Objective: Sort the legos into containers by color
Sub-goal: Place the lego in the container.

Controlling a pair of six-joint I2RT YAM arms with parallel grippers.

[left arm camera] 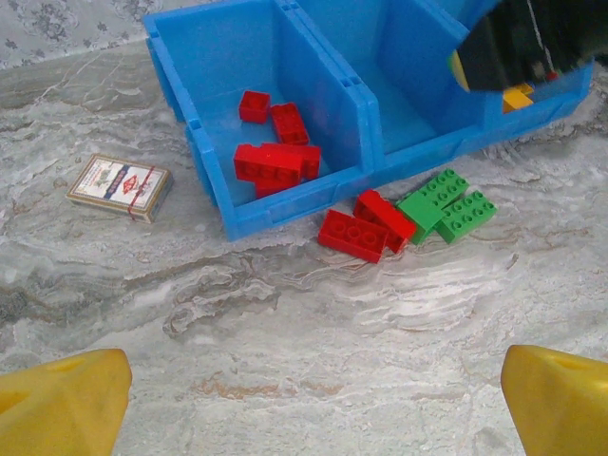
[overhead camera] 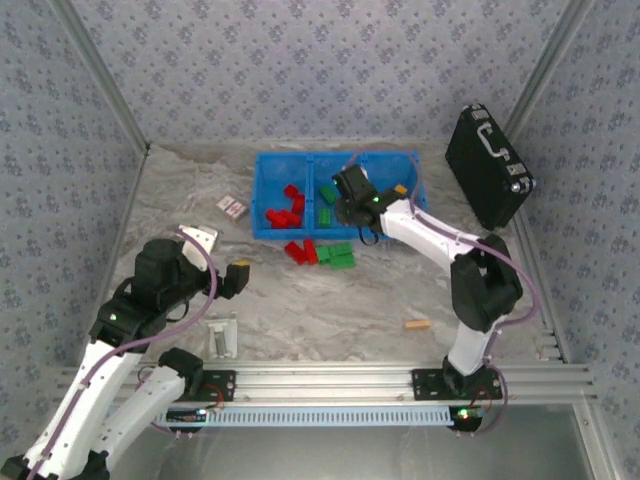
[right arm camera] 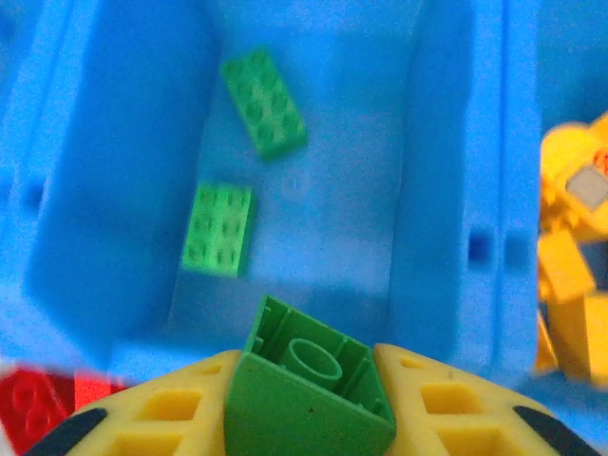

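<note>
The right gripper [right arm camera: 304, 372] is clamped on a green brick [right arm camera: 309, 404], whose hollow underside faces the wrist camera. It hangs over the middle bin [right arm camera: 380, 190] of the blue tray [overhead camera: 261, 196]. Two sorted green bricks [right arm camera: 266, 100] lie on that bin's floor. Orange-yellow pieces [right arm camera: 570, 275] sit in the bin to its right and sorted red bricks [left arm camera: 275, 157] in the left one.

Just in front of the tray, loose red bricks [left arm camera: 366, 226] and loose green bricks [left arm camera: 446, 201] lie touching on the table [left arm camera: 285, 361]. The left gripper [left arm camera: 309, 394] hovers well back from them, its fingers spread wide and holding nothing.

A small card box [left arm camera: 121, 186] lies left of the tray, and a black case [overhead camera: 487, 165] stands by the right wall.
</note>
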